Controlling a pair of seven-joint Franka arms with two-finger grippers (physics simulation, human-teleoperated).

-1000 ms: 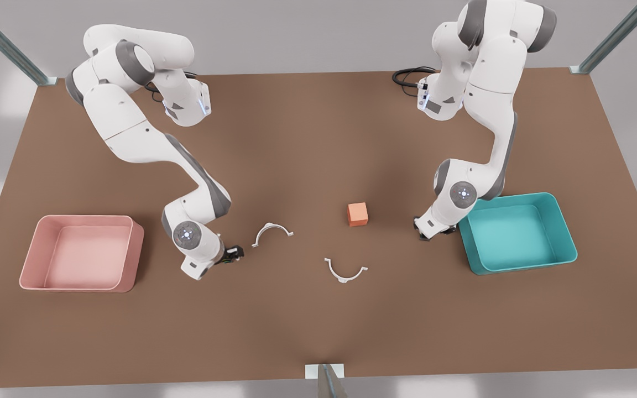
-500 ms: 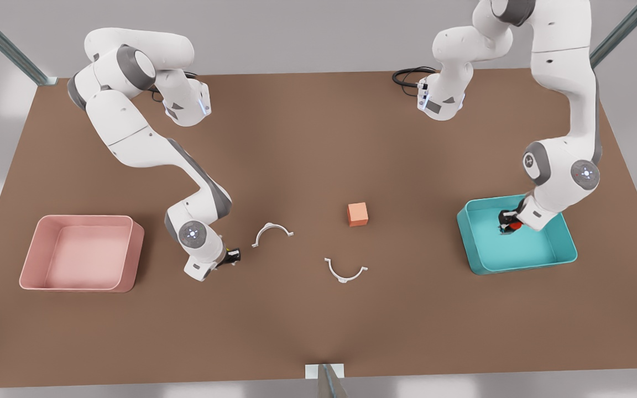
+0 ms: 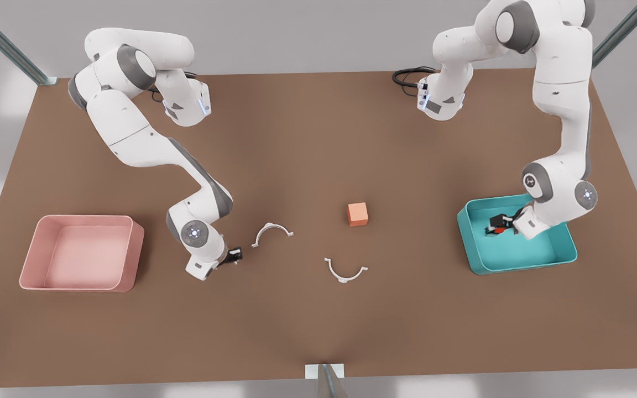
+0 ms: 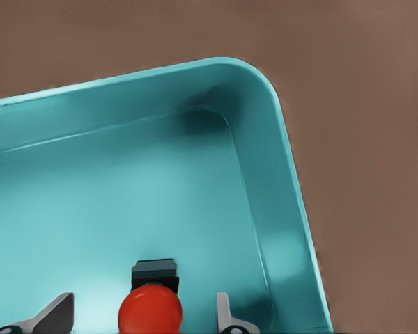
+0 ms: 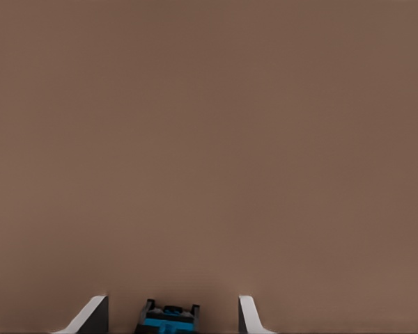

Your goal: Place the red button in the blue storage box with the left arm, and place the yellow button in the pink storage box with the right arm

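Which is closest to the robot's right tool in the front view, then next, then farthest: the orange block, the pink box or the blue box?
Measured from the right tool, low on the table beside a white clip:
1. Pink box, toward the front view's left, nearest.
2. Orange block, toward the front view's right, near the middle; only a little farther than the pink box.
3. Blue box, far on the front view's right, clearly farthest.

since a second ago the left gripper (image 3: 496, 228) has swung from the brown table, just outside the teal plastic storage box (image 3: 568, 249), to over its floor (toward 9 o'clock lately), fingers now apart beside the round red button (image 4: 150, 311).
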